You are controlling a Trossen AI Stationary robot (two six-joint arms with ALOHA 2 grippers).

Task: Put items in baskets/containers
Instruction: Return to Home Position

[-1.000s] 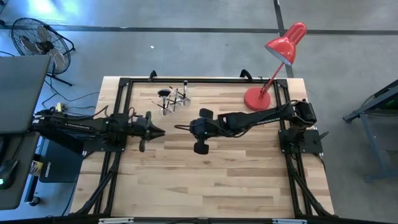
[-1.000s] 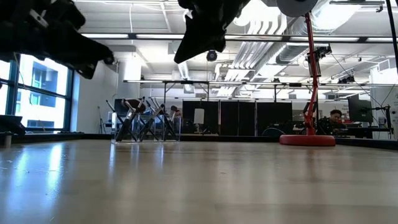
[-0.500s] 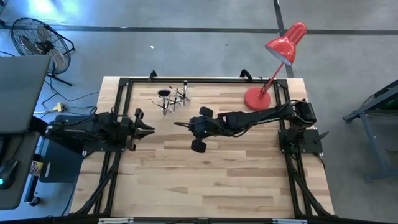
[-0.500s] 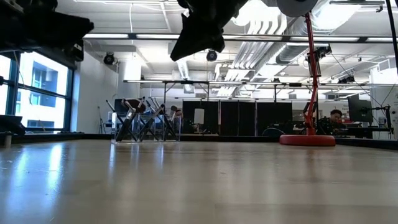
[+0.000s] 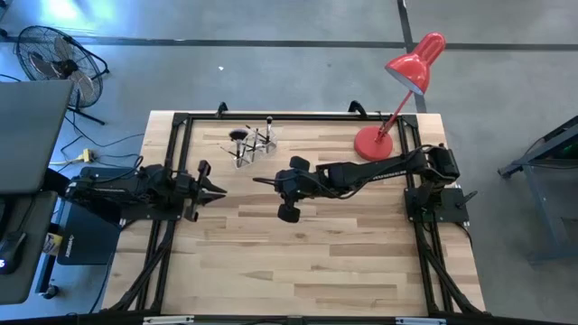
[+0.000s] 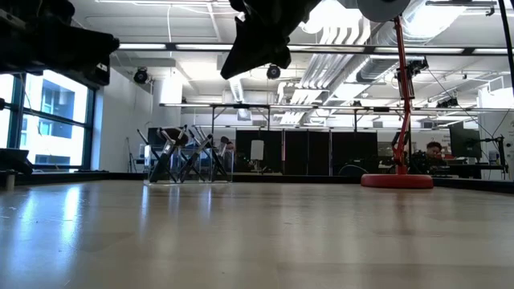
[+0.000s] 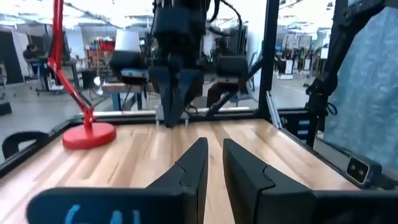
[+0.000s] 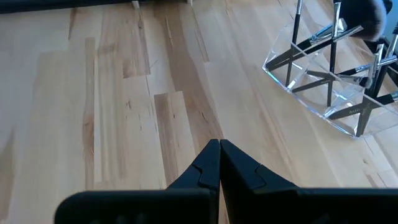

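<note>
The clear holder (image 5: 253, 147) stands on its base near the table's far edge, left of centre. Several slim dark brushes (image 8: 333, 46) stand and lean in its compartments (image 8: 323, 84); one has a dark fluffy head (image 5: 238, 135). My right gripper (image 5: 280, 189) hovers shut over the table just near of the holder, holding nothing (image 8: 219, 144). My left gripper (image 5: 222, 191) is at the table's left side, above the wood, its fingers a narrow gap apart (image 7: 213, 144) and holding nothing. In the low view the holder (image 6: 189, 164) shows far off.
A red desk lamp stands on its round base (image 5: 372, 143) at the far right; its shade (image 5: 417, 61) leans out past the far edge. A black frame (image 5: 271, 116) borders the table. Bare wood (image 5: 307, 262) fills the near half.
My left gripper has drawn back toward the table's left edge, away from the right gripper, and has turned about its own axis. The holder and its brushes have stayed put.
</note>
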